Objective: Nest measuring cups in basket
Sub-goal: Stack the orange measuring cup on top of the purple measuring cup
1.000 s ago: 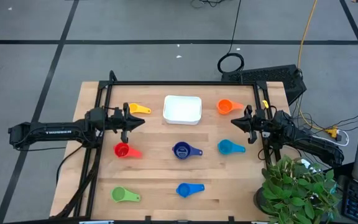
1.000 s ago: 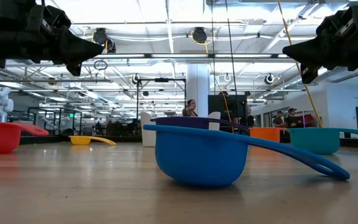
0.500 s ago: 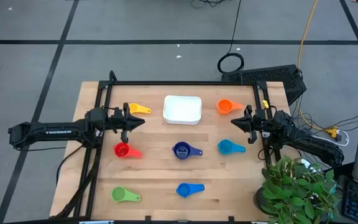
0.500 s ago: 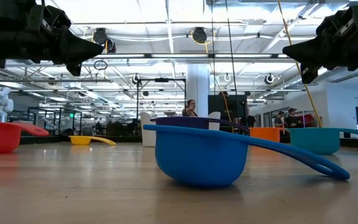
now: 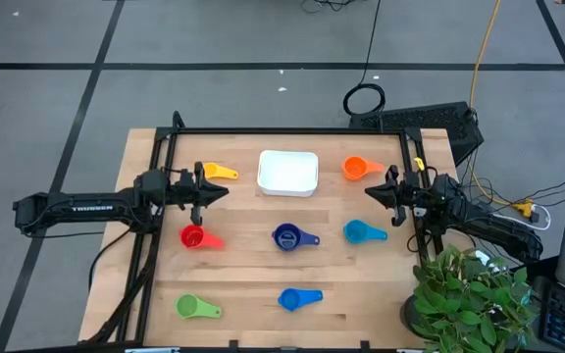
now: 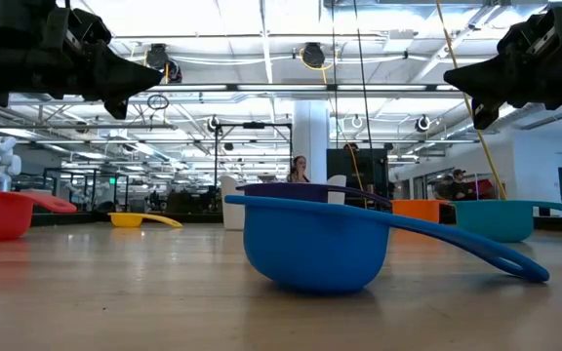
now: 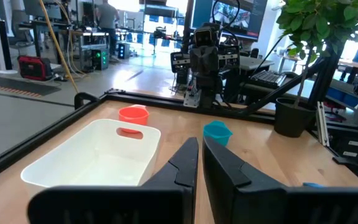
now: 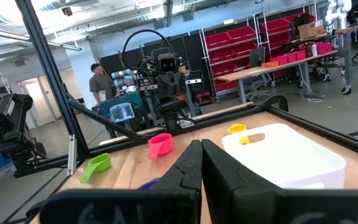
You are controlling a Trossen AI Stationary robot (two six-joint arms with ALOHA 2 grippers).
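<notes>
So the basket is the anchor here: white tray sitting at the far middle of the table, long side running left-right, nothing in it.

All seven cups are loose on the wood around it:
- yellow cup just left of the basket, handle pointing toward it
- orange cup just right of the basket, handle pointing away and a bit nearward
- navy cup nearer than the basket, straight below it in the overhead view, handle out to the right
- red cup nearer and to the left, handle to the right
- teal cup nearer and to the right, handle also to the right
- blue cup well nearer than the basket, past the navy one, handle to the right
- green cup farthest off, down at the near-left, handle to the right

Pretty much every handle lies along the table's left-right line.

Left gripper hangs above the table on the basket's left, between the yellow and red cups, tips aimed at the basket, fingers pinched together on nothing. Right gripper mirrors it on the basket's right, between orange and teal, jaws closed and empty too.
</notes>
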